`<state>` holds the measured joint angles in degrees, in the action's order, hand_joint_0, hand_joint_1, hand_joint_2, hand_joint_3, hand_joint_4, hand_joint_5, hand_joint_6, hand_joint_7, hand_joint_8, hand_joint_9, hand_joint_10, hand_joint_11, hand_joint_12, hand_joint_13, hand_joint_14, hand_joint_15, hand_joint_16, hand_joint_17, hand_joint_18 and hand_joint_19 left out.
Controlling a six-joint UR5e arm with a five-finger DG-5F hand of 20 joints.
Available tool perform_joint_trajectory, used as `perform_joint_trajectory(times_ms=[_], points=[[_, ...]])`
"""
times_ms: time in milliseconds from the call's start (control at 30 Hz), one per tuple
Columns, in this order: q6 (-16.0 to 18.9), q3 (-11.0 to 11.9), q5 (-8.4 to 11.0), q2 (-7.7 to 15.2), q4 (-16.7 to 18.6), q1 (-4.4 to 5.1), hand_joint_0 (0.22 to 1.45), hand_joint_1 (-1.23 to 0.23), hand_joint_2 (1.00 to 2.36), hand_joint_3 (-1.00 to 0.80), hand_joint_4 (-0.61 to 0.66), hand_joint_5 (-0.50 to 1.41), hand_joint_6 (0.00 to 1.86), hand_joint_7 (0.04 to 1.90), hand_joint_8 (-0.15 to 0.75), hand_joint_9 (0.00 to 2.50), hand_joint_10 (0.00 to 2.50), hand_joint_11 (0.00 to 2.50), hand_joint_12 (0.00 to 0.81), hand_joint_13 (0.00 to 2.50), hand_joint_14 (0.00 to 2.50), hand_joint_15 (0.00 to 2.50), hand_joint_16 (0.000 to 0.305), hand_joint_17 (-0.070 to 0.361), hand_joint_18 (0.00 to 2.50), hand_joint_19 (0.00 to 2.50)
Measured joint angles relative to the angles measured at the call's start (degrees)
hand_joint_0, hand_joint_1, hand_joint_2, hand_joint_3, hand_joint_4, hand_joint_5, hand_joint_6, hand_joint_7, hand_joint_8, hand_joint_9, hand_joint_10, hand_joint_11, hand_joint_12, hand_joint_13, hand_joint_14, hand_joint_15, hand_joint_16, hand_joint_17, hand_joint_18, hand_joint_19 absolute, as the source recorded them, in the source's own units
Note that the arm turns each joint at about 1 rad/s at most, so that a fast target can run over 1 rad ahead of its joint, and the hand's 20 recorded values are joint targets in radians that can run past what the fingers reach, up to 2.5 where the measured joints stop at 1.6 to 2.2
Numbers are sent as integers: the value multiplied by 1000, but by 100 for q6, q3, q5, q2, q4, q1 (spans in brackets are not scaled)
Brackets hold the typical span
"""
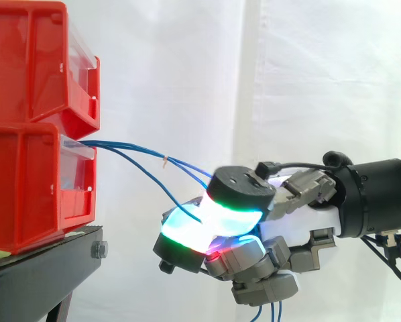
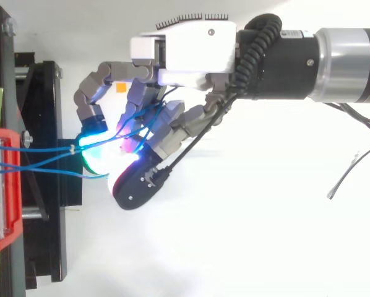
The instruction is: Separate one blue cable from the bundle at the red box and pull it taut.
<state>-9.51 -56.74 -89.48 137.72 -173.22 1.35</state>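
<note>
Several thin blue cables (image 1: 140,151) leave the front of the lower red bin (image 1: 26,181) and run right and down to my hand (image 1: 288,225). A small tan tie (image 1: 165,159) binds the upper strands together. One strand (image 1: 153,180) sags lower and runs to the cyan-glowing fingertip (image 1: 184,225). The fingers are curled round the strands, pinching them between glowing pads. Blue cable ends (image 1: 267,314) hang below the hand. From above, the cables (image 2: 43,150) cross from the bin (image 2: 2,185) to the hand (image 2: 185,49).
A second red bin (image 1: 26,60) sits stacked on the lower one. Both rest on a black stand (image 1: 46,268) with a bolt at its corner. A white curtain hangs behind.
</note>
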Motion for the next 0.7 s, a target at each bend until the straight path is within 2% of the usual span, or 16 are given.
perform_joint_trajectory(times_ms=[167, 300, 467, 700], points=[[-29, -6, 0, 0, -1, 4, 576, -951, 1000, -500, 89, -179, 877, 1122, 292, 1156, 6, 1707, 358, 829, 1566, 1576, 39, 89, 1069, 1665], [-39, -10, 0, 0, -1, 6, 511, -818, 1000, -500, 110, -171, 867, 1114, 314, 1187, 3, 1684, 376, 828, 1651, 1506, 43, 96, 1101, 1653], [-42, -8, -5, 0, 4, 5, 490, -694, 1000, -500, 106, -166, 857, 1100, 325, 1219, 2, 1668, 388, 819, 1743, 1443, 45, 101, 1122, 1650], [-45, 8, -9, 0, 28, -24, 432, -691, 1000, -500, 135, -164, 840, 1079, 350, 1233, 0, 1674, 432, 818, 1860, 1361, 53, 119, 1160, 1617]])
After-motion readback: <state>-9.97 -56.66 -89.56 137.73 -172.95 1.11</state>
